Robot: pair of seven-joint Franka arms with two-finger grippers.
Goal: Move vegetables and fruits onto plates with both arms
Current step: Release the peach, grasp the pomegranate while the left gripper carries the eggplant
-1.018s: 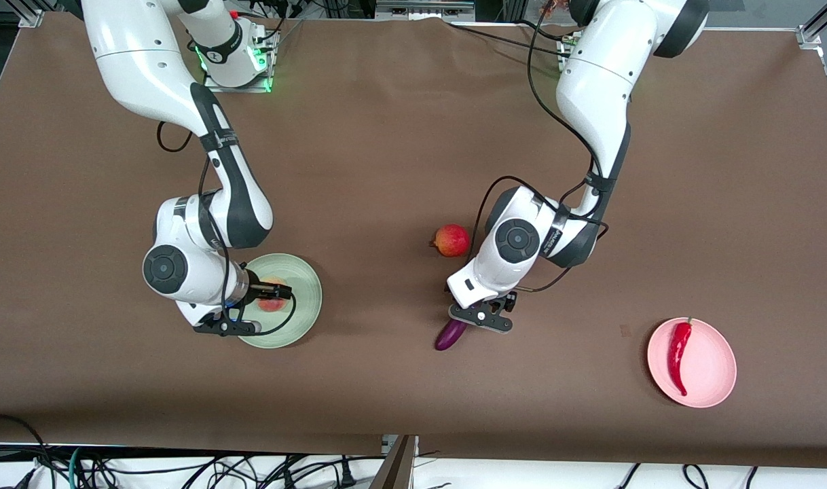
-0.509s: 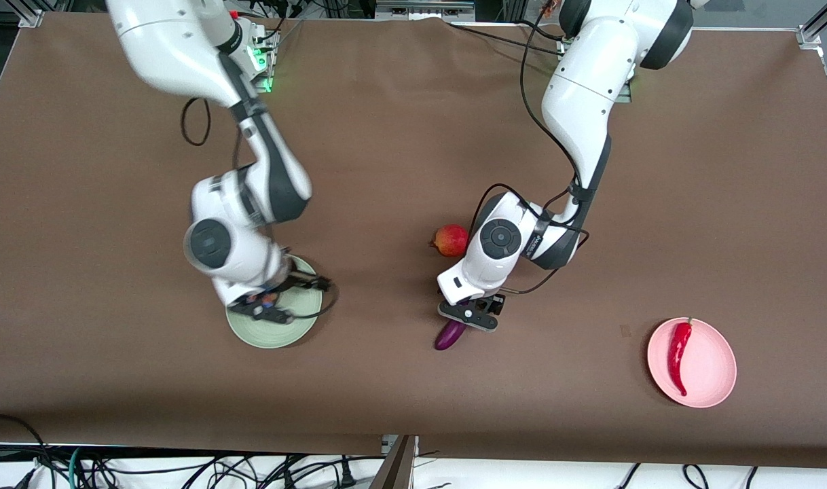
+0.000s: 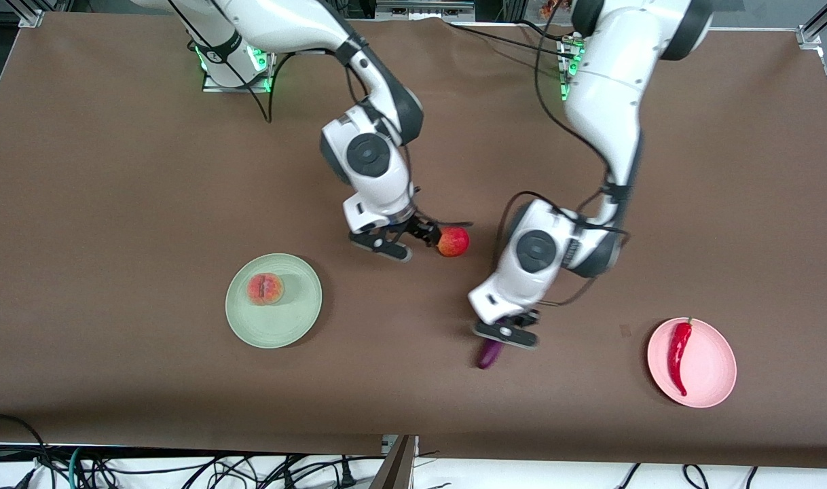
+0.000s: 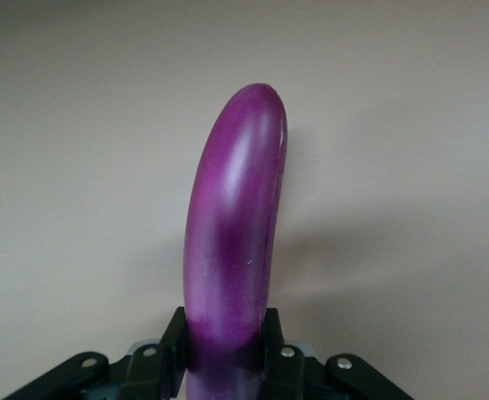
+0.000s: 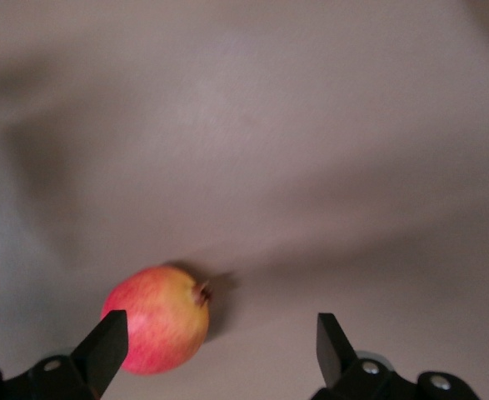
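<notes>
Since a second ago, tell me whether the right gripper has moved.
Yes. The right gripper left the green plate and now sits open beside the pomegranate, toward the left arm's end.

Right gripper (image 3: 424,236) low at mid-table, fingers (image 5: 102,342) spread; left gripper (image 3: 507,331) fingers (image 4: 175,337) clamped

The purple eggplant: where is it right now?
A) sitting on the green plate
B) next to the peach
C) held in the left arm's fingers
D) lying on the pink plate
C: the left gripper is shut on the eggplant, its fingers pressing both sides of it above the bare table.
</notes>
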